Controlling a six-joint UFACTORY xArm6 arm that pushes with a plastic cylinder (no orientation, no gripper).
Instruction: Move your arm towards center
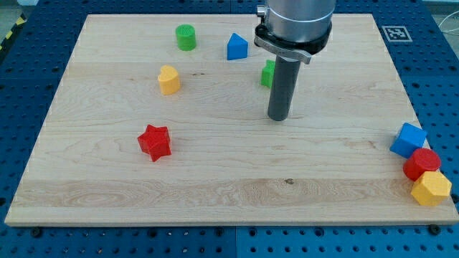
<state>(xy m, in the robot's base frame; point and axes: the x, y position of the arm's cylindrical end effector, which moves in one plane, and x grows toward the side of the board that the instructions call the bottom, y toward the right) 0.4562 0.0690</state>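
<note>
- My tip [278, 117] rests on the wooden board [215, 193], just right of board centre; no fingers here, only a bare rod.
- A green block [267, 73] sits partly hidden behind the rod, near its upper part.
- Red star block [154, 142] lies well apart, to the view's left.
- Best move, I judge: a short slide left and slightly down, over bare wood, touching nothing.

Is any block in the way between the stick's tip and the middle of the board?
No. My tip is already near the board's middle, slightly toward the view's right and top. The wood between shows no block. The closest one, a green block, sits behind the rod, not in the path.
</note>
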